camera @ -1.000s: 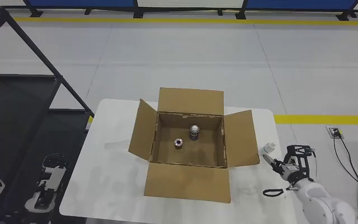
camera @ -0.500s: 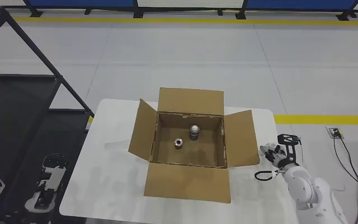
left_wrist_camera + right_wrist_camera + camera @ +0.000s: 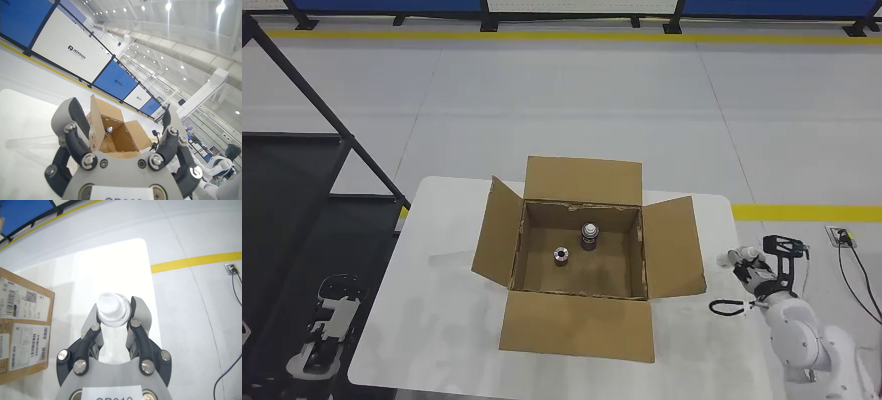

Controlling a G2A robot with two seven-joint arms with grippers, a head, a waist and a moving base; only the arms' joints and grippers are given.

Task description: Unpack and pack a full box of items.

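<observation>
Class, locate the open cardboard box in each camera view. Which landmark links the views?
Top view: cardboard box at the table's middle, flaps open.
Left wrist view: box beyond the open left gripper, spray can inside.
Right wrist view: box's labelled flap beside the right gripper holding a clear bottle.
Shared landmark: the white table.

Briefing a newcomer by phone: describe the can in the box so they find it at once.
Find the open cardboard box in the middle of the white table. Inside, near the far wall, stands the can, blue with a pale cap. It is taller than the small round item beside it, which sits nearer the robot.
</observation>
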